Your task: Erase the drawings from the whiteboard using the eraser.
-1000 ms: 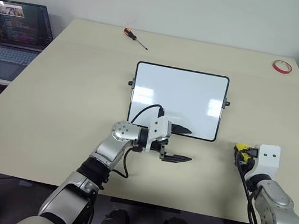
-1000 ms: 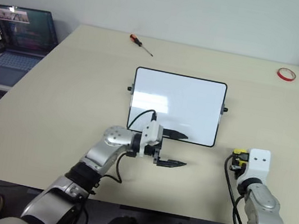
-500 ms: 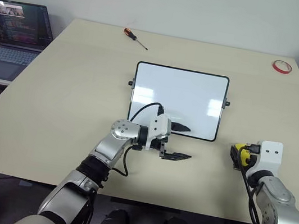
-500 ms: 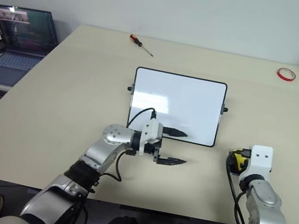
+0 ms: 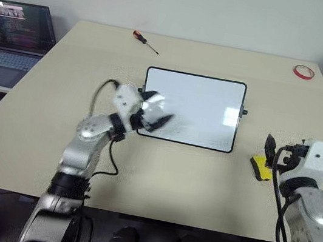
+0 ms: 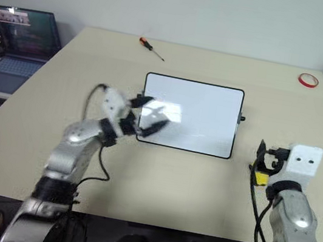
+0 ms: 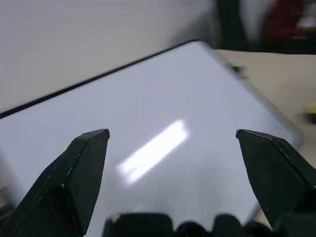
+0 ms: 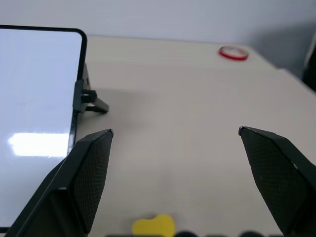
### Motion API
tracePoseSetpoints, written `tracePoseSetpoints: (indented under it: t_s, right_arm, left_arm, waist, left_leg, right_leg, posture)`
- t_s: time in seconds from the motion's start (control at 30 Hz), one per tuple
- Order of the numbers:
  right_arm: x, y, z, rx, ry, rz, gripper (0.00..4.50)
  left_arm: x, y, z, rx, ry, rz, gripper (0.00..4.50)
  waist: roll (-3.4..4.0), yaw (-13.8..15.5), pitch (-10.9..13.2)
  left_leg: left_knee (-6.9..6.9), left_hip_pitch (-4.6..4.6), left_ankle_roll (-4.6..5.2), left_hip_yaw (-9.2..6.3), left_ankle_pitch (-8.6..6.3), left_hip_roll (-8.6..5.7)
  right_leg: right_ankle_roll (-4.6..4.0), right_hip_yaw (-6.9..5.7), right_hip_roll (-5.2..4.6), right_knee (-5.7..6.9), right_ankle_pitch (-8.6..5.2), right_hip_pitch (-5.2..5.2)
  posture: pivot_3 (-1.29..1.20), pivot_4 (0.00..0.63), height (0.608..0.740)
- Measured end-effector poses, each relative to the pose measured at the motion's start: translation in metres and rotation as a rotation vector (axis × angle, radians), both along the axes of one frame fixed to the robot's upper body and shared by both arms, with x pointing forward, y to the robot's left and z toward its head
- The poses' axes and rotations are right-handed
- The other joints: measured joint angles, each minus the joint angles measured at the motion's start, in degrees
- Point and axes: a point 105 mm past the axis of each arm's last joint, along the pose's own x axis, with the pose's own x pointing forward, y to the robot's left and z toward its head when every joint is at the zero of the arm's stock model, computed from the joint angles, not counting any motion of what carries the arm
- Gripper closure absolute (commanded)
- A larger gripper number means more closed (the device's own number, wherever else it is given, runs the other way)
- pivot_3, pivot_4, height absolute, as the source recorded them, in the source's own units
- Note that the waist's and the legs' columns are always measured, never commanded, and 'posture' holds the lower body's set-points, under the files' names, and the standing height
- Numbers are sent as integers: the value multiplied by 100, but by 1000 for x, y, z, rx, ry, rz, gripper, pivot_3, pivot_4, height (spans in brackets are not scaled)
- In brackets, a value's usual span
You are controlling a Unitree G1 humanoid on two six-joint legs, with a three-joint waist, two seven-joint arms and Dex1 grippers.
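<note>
At the right edge of the desk (image 5: 36, 138), your right pincer (image 5: 280, 153) stands wide open and holds nothing; the eraser (image 5: 261, 167) lies on the desk just below it, at about 7 o'clock from its fingers. In the right wrist view you see the yellow eraser (image 8: 153, 225) low between the two spread fingers (image 8: 84, 173), with bare desk beyond.

Your left pincer (image 5: 153, 112) is also open and empty, raised over the board's (image 5: 213, 104) lower left corner, its fingers pointing toward 2 o'clock across the white surface. From the left wrist, the glossy board (image 7: 163, 123) lies between the parted fingers (image 7: 81, 168), with a bright reflection in the middle.

You have the board near the desk's centre, propped up at a slant, at 10 o'clock from the eraser and well apart from it. Its surface looks clean; no blue marks can be made out.

Further out, a screwdriver (image 5: 146, 41) lies at 11 o'clock from the board, a red tape ring (image 5: 304, 72) at 2 o'clock, and a laptop (image 5: 15, 36) at 9 o'clock off the desk.
</note>
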Motion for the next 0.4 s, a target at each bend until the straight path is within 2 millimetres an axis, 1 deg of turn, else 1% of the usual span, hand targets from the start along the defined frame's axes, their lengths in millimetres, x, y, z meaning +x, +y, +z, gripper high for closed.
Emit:
tracePoseSetpoints:
  t_s: [0.03,0.07,0.1,0.17,0.23,0.3,0.33,0.4]
  right_arm:
    - [-4,-1,-5,-3,7,-17,43]
    - [-9,-1,-11,-22,10,-29,43]
    - [-13,1,-14,-38,9,-26,43]
    - [-19,4,-20,-69,10,-25,43]
    - [-29,4,-34,-92,33,-46,43]
    - [-39,5,-51,-102,73,-59,43]
    - [-43,5,-58,-108,89,-63,43]
    - [-43,7,-61,-109,77,-58,43]
  left_arm:
    - [-3,13,-10,4,24,78,0]
    - [-11,27,-24,16,51,174,0]
    - [-16,37,-31,19,66,242,0]
    - [-25,47,-35,9,63,328,0]
    - [-42,62,-41,-11,68,444,0]
    - [-58,77,-51,-12,88,558,0]
    - [-63,83,-56,-7,98,598,0]
    - [-65,86,-56,-9,97,626,0]
  waist:
    - [0,2,0]
    - [0,5,0]
    - [0,28,0]
    - [-5,37,-3]
    - [-11,53,-15]
    - [-13,63,-18]
    - [-13,64,-18]
    - [-14,65,-19]
  left_leg:
    - [0,-3,0,1,1,-2]
    - [1,1,0,2,0,-4]
    - [3,2,0,-2,1,-7]
    - [4,5,0,-3,1,-8]
    - [4,12,0,-8,0,-8]
    - [4,13,0,-12,0,-7]
    - [4,15,0,-11,1,-8]
    - [6,16,2,-13,8,-7]
  right_leg:
    - [0,-2,-1,2,0,-5]
    - [0,-1,-5,3,0,0]
    - [0,-3,-6,4,1,3]
    - [1,-3,-7,5,3,8]
    - [1,-5,-10,3,3,19]
    - [1,-9,-12,3,2,21]
    - [1,-9,-11,3,2,22]
    - [1,-11,-9,3,2,25]
  posture:
    - [0,150,740]
    - [0,150,740]
    - [0,150,740]
    - [0,150,740]
    - [0,150,740]
    - [0,150,740]
    - [0,150,740]
    - [0,150,740]
